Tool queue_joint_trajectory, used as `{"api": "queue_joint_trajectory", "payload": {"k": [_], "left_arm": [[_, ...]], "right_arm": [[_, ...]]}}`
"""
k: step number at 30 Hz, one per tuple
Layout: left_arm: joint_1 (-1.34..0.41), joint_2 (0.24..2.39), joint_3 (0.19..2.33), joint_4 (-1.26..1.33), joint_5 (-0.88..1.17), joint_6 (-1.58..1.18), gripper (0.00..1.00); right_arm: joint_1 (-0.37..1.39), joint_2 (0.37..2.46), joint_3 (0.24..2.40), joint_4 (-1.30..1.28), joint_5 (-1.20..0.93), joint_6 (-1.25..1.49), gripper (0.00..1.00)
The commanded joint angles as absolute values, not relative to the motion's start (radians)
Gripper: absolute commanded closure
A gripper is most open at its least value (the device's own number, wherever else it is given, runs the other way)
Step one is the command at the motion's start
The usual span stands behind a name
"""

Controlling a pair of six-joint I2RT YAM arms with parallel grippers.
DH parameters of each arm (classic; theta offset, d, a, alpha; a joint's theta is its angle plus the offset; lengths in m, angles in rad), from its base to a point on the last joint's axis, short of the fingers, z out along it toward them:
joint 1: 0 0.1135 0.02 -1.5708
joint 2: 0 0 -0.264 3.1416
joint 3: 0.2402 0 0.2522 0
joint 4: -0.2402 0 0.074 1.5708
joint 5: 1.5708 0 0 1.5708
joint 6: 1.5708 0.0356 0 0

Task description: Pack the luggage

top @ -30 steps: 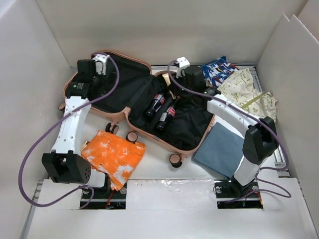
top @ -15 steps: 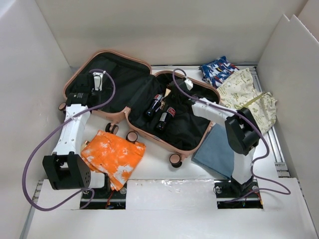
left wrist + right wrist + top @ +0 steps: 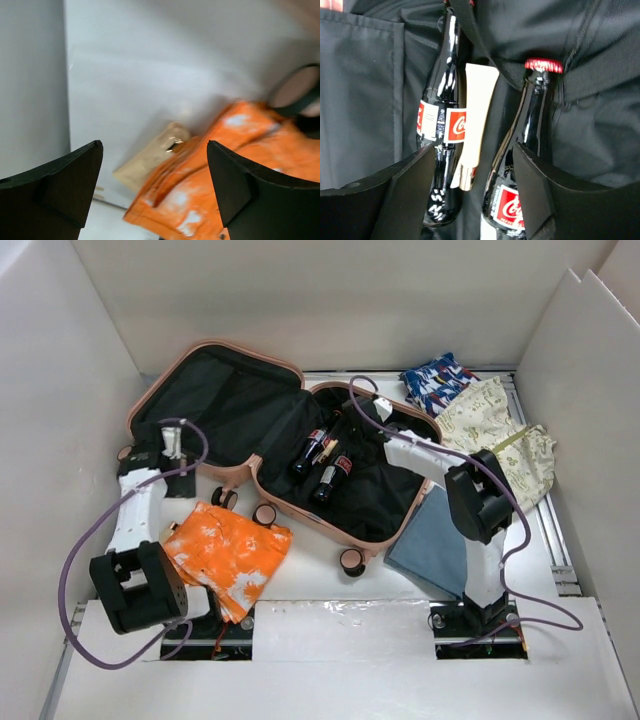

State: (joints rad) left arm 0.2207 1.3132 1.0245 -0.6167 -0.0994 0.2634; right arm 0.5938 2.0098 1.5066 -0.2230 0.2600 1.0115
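The luggage (image 3: 262, 472), salmon pink with black lining, lies open, its lid at the back left. Two cola bottles (image 3: 312, 450) (image 3: 442, 100) lie in the right half under a black strap. A cream tube (image 3: 477, 105) (image 3: 328, 452) rests loose between them. My right gripper (image 3: 475, 150) (image 3: 357, 416) hangs open just above the tube and bottles, touching nothing. My left gripper (image 3: 154, 145) (image 3: 172, 448) is open and empty beside the luggage's left edge. Below it lies an orange-and-white cloth (image 3: 240, 165) (image 3: 225, 550), with a beige flat object (image 3: 150, 157) poking out from under it.
A grey-blue folded cloth (image 3: 440, 540) lies right of the luggage. A blue patterned cloth (image 3: 435, 380) and a cream floral cloth (image 3: 495, 430) sit at the back right. White walls close in the left, back and right. A caster wheel (image 3: 300, 90) shows near the orange cloth.
My right gripper moved from the luggage's back edge to over the bottles and opened, leaving the cream tube between them. My left arm drew back from the lid toward the orange cloth.
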Motion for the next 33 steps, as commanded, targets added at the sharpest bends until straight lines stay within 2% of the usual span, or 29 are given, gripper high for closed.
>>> {"api": "queue_joint_trajectory", "payload": {"k": [1,4,8,12,18,23,29,33], "left_arm": [[0.360,1.293,0.993,-0.601,-0.051,0.352,0.19],[0.399,1.270,0.937,-0.626,0.020,0.434,0.21],[0.399,1.217,0.838,-0.626,0.046,0.528,0.14],[0.492,1.236,0.770,-0.565,0.069,0.583,0.14],[0.678,1.333,0.825,-0.609,0.225,0.606,0.26],[0.678,1.296,0.834,-0.656,0.299,0.655,0.26],[0.702,1.382,0.782,-0.578,0.163,0.655,0.24],[0.796,1.486,0.782,-0.587,0.191,0.676,0.26]], "right_arm": [[0.600,1.965,1.572,-0.170,0.284,0.854,0.31],[0.610,1.938,1.583,-0.135,0.293,0.761,0.31],[0.632,1.873,1.605,-0.081,0.262,0.593,0.31],[0.652,1.801,1.569,-0.032,0.253,0.470,0.34],[0.670,1.707,1.511,0.051,0.224,0.383,0.35],[0.670,1.664,1.493,0.074,0.193,0.359,0.35],[0.670,1.600,1.448,0.074,0.231,0.348,0.35],[0.670,1.572,1.448,0.074,0.256,0.313,0.35]]}}
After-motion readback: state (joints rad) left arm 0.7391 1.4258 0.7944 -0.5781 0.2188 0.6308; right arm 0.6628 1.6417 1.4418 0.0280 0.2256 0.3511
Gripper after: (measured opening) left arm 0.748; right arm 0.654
